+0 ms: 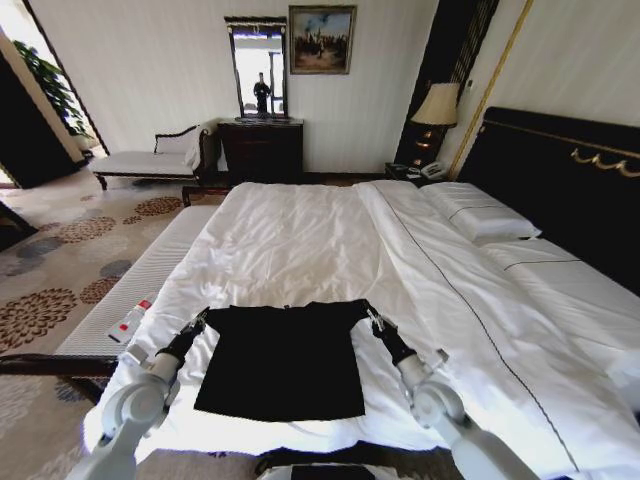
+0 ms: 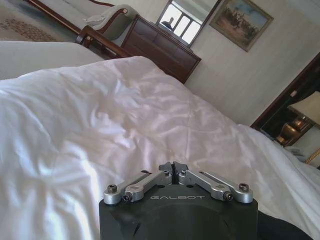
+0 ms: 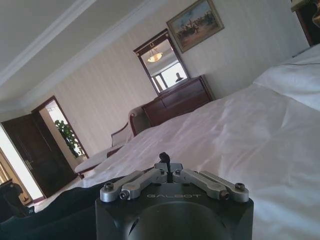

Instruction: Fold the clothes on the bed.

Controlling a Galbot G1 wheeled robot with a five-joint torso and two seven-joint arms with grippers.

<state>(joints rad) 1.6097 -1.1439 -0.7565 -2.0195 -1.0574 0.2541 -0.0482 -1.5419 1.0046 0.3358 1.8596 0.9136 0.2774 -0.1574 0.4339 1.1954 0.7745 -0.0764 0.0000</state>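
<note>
Both arms reach in from the lower edge of the head view, and each ends at a far corner of the black T-shirt (image 1: 283,358). That shirt has its far edge raised off the near end of the bed (image 1: 330,230), spread over the white duvet (image 1: 300,245), roughly at six o'clock in the head view. It shows no lettering (only plain black cloth faces up).

At about eight o'clock from the shirt's middle... rather, at its ten o'clock corner, the left gripper (image 1: 201,319) sits at the sleeve edge. In the left wrist view its fingers (image 2: 173,169) are pressed together, tips meeting; whether cloth is pinched between them I cannot tell. The right gripper (image 1: 371,316) is at the shirt's two o'clock corner. In the right wrist view its fingers (image 3: 167,167) are drawn together, with a small dark bit at the tips that may be fabric.

Toward twelve o'clock stand a dark dresser (image 1: 262,150) with a mirror (image 1: 258,68) and a framed painting (image 1: 321,39). A lamp (image 1: 437,106) is at one o'clock.
</note>
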